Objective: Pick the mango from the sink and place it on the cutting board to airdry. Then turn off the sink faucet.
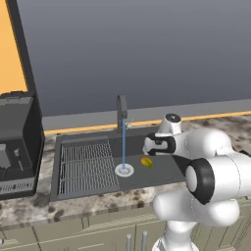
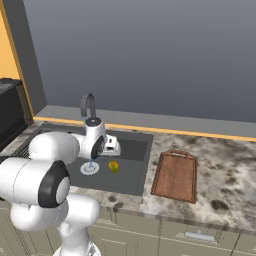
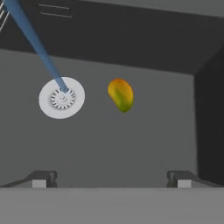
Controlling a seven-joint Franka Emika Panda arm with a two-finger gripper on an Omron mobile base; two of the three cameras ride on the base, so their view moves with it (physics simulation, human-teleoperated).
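Mango: lies loose on the sink floor, just beside the drain, where water is run from the faucet. Gripper: held above it, jaws spread wide, nothing pinched, likely for descent. Cutting board: kept on the counter beside the sink.
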